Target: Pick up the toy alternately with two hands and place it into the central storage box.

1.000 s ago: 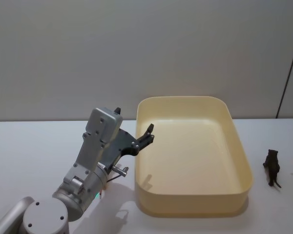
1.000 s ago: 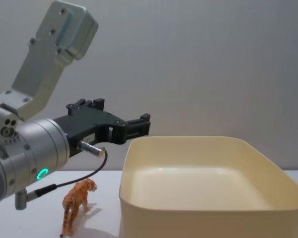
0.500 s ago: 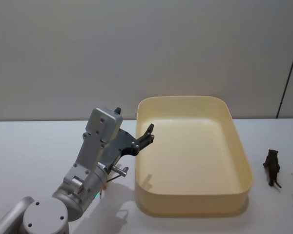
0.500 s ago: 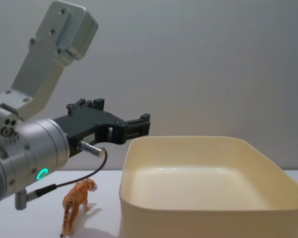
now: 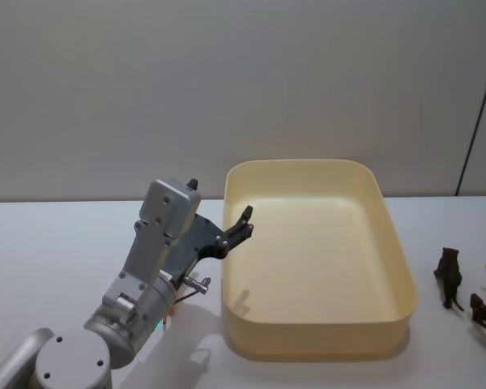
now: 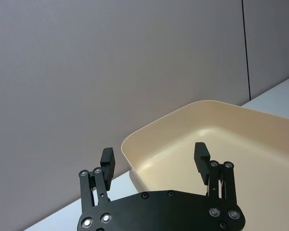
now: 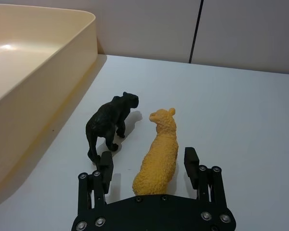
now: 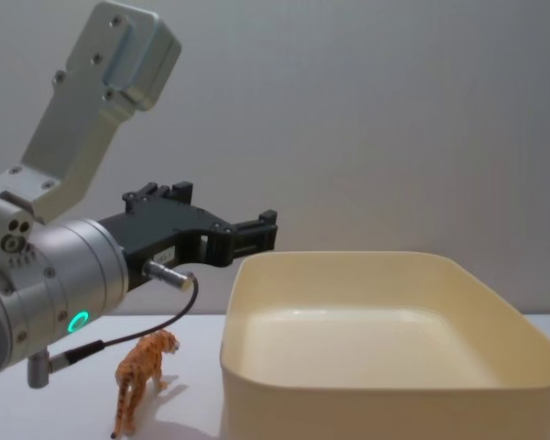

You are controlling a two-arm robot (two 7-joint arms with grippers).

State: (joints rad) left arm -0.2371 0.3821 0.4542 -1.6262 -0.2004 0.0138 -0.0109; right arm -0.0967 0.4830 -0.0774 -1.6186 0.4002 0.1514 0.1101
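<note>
Black fingers [image 7: 105, 163] of the right gripper [image 7: 148, 160] stand spread, one on each side of the hindquarters of a yellow woolly llama figure [image 7: 160, 144]. I see a gap on both sides, so no grip. A black panther figure [image 7: 108, 122] stands just beside the llama, its hind foot near one finger. Both toys are on the table to the right of the central storage box [image 5: 320, 344]. Left gripper [image 6: 154, 156]: fingers wide apart, gripping nothing, held in the air at the box's left rim and pointing across it. Its arm [image 8: 46, 284] is thick silver metal with a lit green ring [image 8: 77, 321]. An orange striped tiger figure [image 8: 143, 374] stands on the table below that arm, left of the box. Box: cream-yellow plastic, rounded corners, smooth plain walls. Table [image 5: 49, 243] is pale grey-white. The wall [image 5: 227, 81] behind is plain grey, with one dark vertical seam at the right.
</note>
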